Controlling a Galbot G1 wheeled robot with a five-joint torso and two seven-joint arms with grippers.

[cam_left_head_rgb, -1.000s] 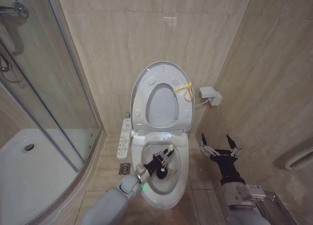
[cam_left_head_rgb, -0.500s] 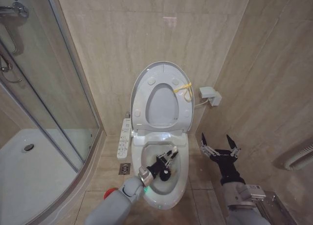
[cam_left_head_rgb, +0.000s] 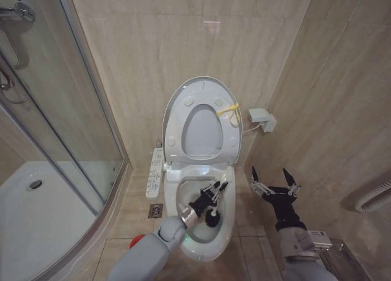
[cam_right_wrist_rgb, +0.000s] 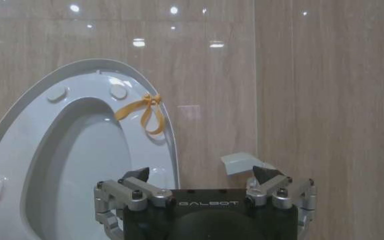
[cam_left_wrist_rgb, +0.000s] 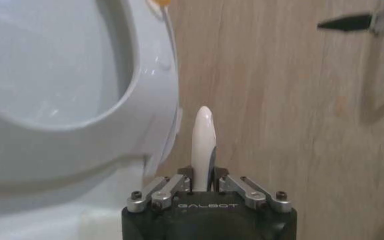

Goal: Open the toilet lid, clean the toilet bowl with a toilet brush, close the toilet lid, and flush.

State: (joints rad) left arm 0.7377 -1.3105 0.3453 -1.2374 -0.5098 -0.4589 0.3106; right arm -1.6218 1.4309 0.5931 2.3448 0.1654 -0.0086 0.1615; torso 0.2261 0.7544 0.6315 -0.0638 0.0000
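The toilet lid (cam_left_head_rgb: pixel 203 81) stands raised against the wall with the seat ring (cam_left_head_rgb: pixel 177 134) folded up against it, a yellow tie (cam_left_head_rgb: pixel 229 110) at its right edge. Below lies the open toilet bowl (cam_left_head_rgb: pixel 227 229). My left gripper (cam_left_head_rgb: pixel 215 192) reaches into the bowl, shut on the toilet brush (cam_left_head_rgb: pixel 213 219), whose dark head hangs low inside. In the left wrist view the white handle (cam_left_wrist_rgb: pixel 203 135) sticks up from the left gripper (cam_left_wrist_rgb: pixel 202 186). My right gripper (cam_left_head_rgb: pixel 274 182) hovers open beside the bowl's right side; the right wrist view shows this gripper (cam_right_wrist_rgb: pixel 205 182) facing the lid (cam_right_wrist_rgb: pixel 78 66).
A glass shower screen (cam_left_head_rgb: pixel 67 122) and white shower tray (cam_left_head_rgb: pixel 36 220) fill the left. A button panel (cam_left_head_rgb: pixel 155 172), a floor drain (cam_left_head_rgb: pixel 155 211) and a red cup (cam_left_head_rgb: pixel 138 239) lie left of the bowl. A white wall box (cam_left_head_rgb: pixel 261 119) sits to the right.
My left gripper has carried the brush rightward and farther back across the bowl. The red cup has come into view as the arm shifted. The right arm has not moved.
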